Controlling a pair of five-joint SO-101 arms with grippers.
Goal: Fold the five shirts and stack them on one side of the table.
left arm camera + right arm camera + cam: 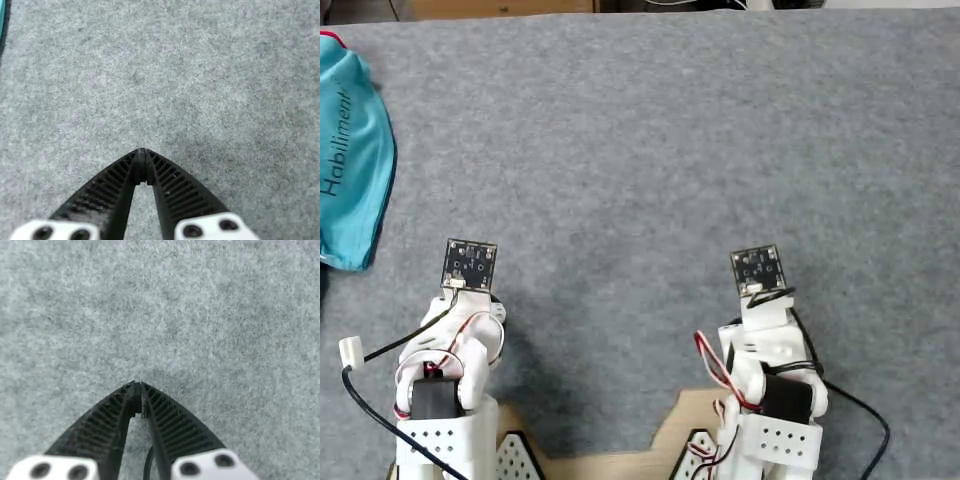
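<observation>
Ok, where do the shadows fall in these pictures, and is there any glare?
High view: even light, soft shadows on the grey mat beside the left arm and right arm, no glare on the teal shirt. Left wrist view: a faint shadow just beyond the left end effector. Right wrist view: the same beyond the right end effector.

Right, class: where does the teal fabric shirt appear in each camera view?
High view: the teal fabric shirt lies at the left edge.
Left wrist view: a teal sliver at the frame's edge, beyond the left gripper.
Right wrist view: the right gripper over grey felt table cover.
Shared landmark: that grey felt.
</observation>
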